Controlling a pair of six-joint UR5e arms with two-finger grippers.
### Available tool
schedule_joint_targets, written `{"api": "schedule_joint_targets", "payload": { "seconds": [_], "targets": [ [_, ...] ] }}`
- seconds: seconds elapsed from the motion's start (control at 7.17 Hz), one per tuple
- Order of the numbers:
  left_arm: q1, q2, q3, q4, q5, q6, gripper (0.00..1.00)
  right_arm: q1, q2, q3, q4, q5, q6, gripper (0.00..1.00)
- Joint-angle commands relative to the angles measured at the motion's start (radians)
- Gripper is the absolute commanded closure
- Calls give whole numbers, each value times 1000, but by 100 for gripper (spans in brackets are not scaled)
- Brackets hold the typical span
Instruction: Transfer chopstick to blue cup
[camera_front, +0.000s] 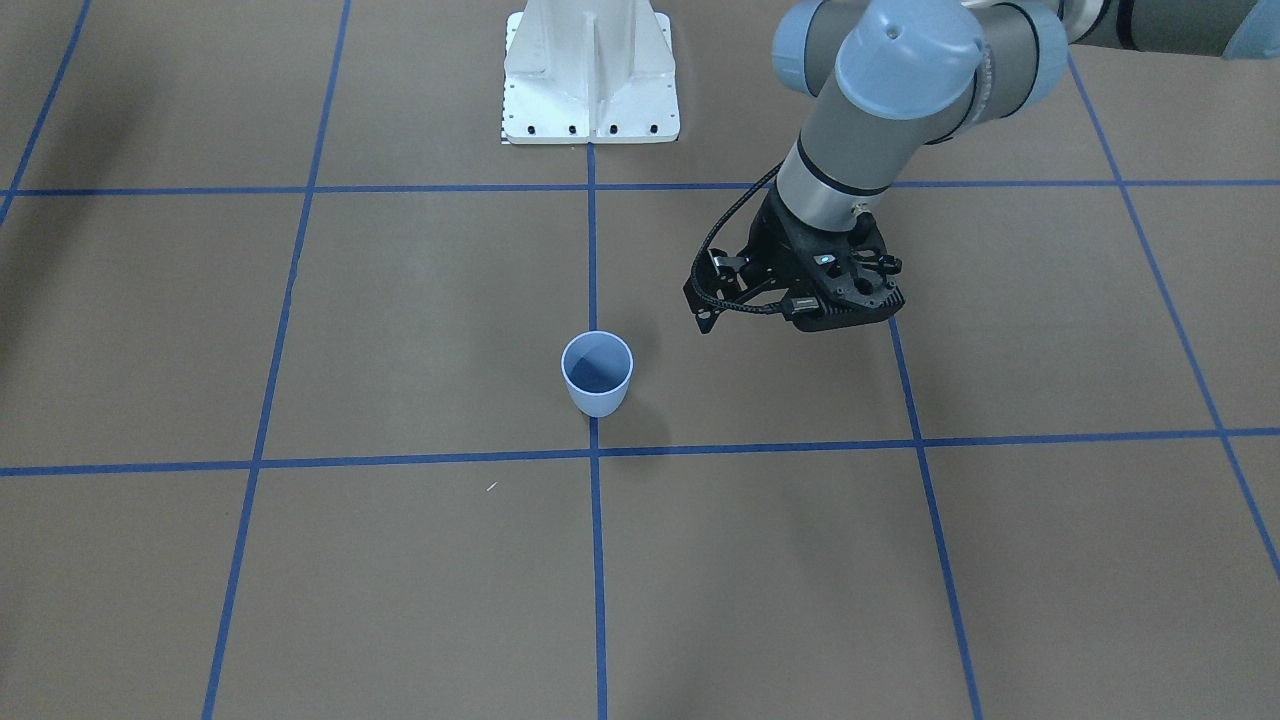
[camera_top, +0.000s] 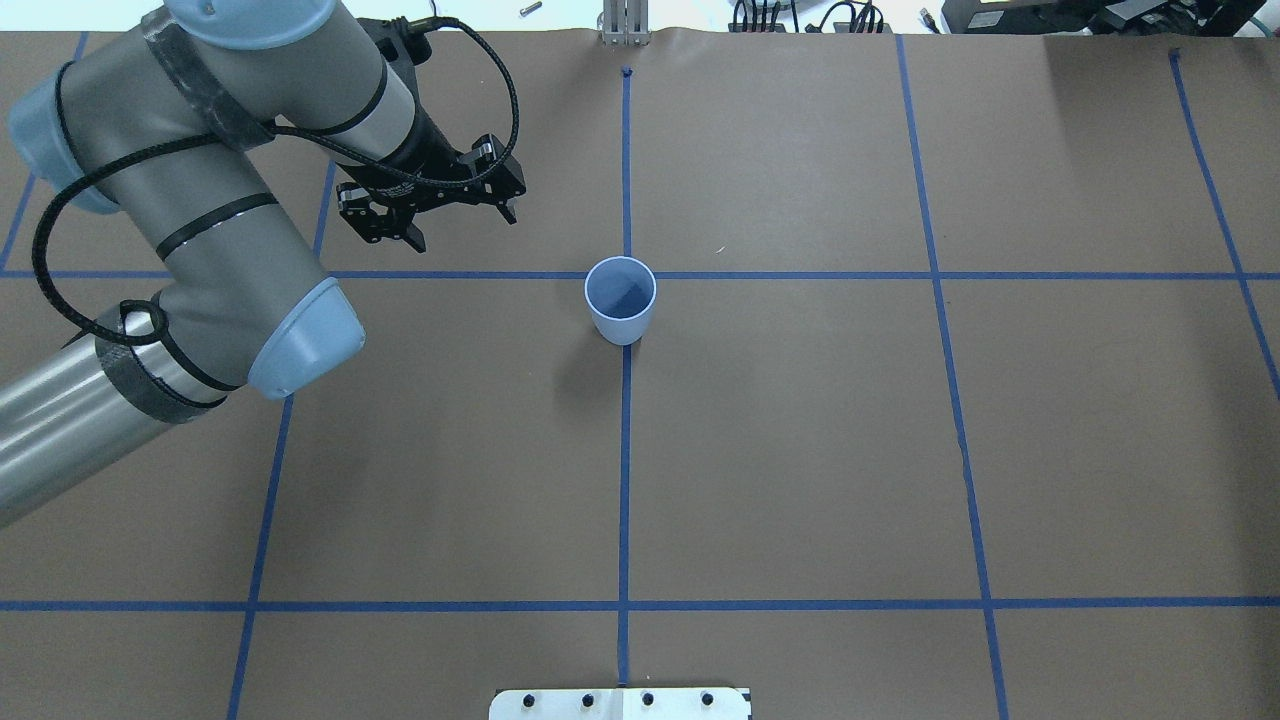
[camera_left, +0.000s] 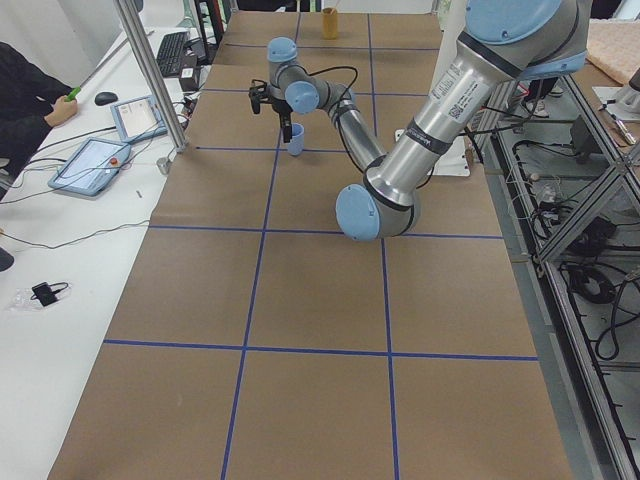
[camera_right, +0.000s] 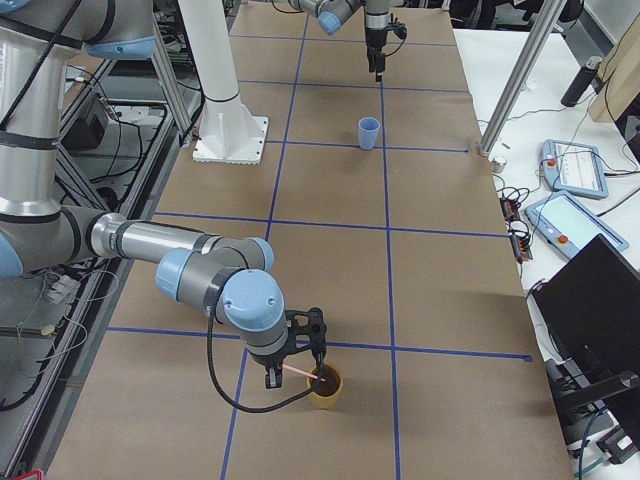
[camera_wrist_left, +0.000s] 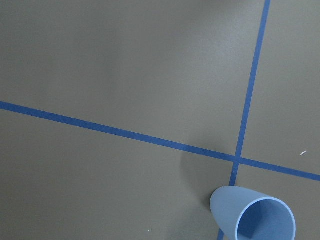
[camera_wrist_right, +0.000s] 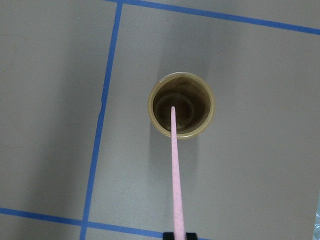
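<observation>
The right gripper (camera_right: 296, 366) pinches the upper end of the chopstick (camera_wrist_right: 175, 170), a pale pink stick whose lower tip dips into a brown cup (camera_wrist_right: 181, 105) standing on the counter (camera_top: 800, 450) near a blue tape line (camera_wrist_right: 102, 100). The blue cup (camera_top: 620, 300) stands upright, well apart at the far end, on a crossing of tape lines. The left gripper (camera_top: 462, 228) hangs near it, off to one side, fingers spread and holding nothing. The robot's white base plate (camera_front: 590, 80) sits beyond the blue cup
</observation>
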Motion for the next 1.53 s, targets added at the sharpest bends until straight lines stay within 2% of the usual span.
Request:
{"api": "schedule_joint_targets", "payload": {
  "seconds": [0.0, 0.28, 0.7, 0.98, 1.4],
  "targets": [
    [0, 17, -8, -4, -14, 2, 1, 71, 109, 59, -174, -17, -2, 100],
    [-38, 79, -60, -9, -14, 133, 1, 30, 345, 42, -348, -19, 39, 100],
    [-181, 165, -47, -1, -17, 412, 1, -221, 595, 25, -364, 99, 472, 100],
    [-320, 213, 28, -13, -144, 601, 1, -442, 759, 34, -361, 119, 808, 100],
    [-498, 216, 221, -6, -222, 929, 1, -679, 997, 34, -355, 143, 1218, 100]
  ]
}}
